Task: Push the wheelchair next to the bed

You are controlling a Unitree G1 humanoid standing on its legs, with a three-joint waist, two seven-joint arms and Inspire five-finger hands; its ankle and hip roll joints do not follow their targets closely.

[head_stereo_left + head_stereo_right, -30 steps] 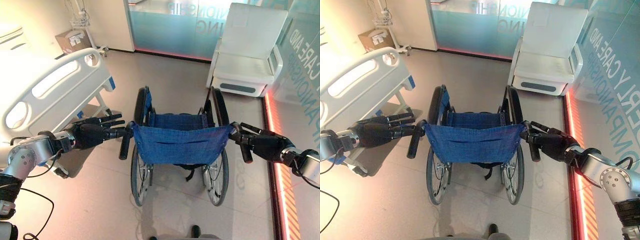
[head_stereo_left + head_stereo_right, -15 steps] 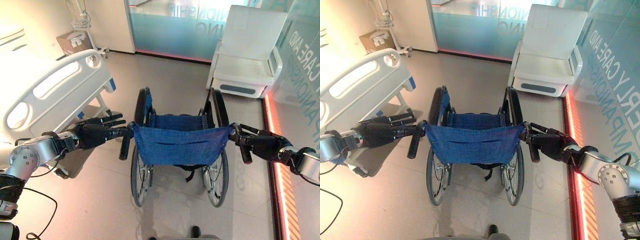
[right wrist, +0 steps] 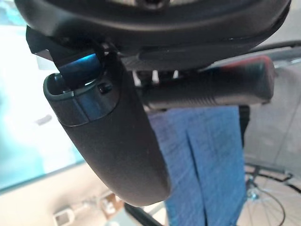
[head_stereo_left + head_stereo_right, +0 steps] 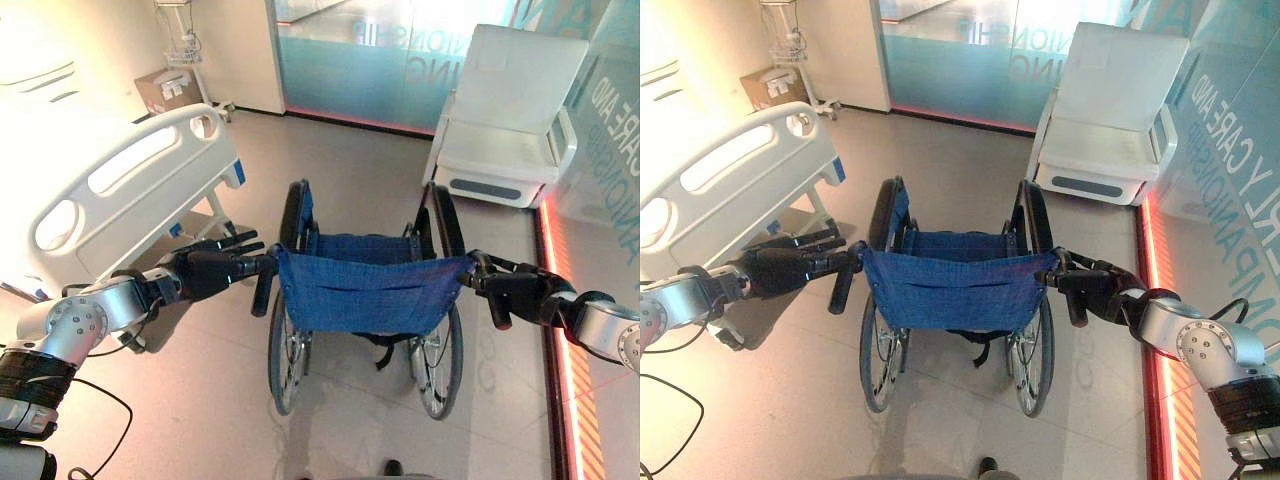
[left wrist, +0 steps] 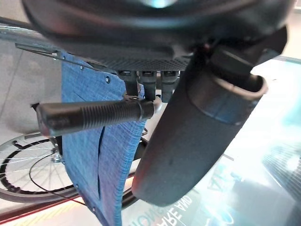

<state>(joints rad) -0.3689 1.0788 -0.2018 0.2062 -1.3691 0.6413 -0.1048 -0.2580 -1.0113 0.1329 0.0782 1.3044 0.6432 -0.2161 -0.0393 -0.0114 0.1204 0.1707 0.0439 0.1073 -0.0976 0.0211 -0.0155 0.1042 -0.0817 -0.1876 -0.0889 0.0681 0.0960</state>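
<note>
The wheelchair point(image 4: 365, 290), with a blue cloth back and seat, stands in front of me, seen from behind. The white hospital bed point(image 4: 130, 190) lies to its left, footboard rail towards the chair. My left hand point(image 4: 205, 272) reaches to the left push handle point(image 4: 262, 292), its fingers straight against the bar at the handle's root. In the left wrist view the ribbed grip point(image 5: 89, 115) runs past the fingers, with the thumb point(image 5: 197, 136) beside it. My right hand point(image 4: 520, 293) is open too, fingers laid on the right push handle point(image 4: 497, 308), whose grip point(image 3: 207, 89) appears in the right wrist view.
A white armchair point(image 4: 510, 120) stands ahead on the right against a frosted glass wall point(image 4: 400, 50). A glowing red strip point(image 4: 560, 350) runs along the floor at the right. A cardboard box point(image 4: 165, 90) and a wire stand sit at the back left, beyond the bed.
The whole picture has shifted as my view tilts. The wheelchair has stayed in place with both hands still against its handles, and the bed's footboard lies beside it.
</note>
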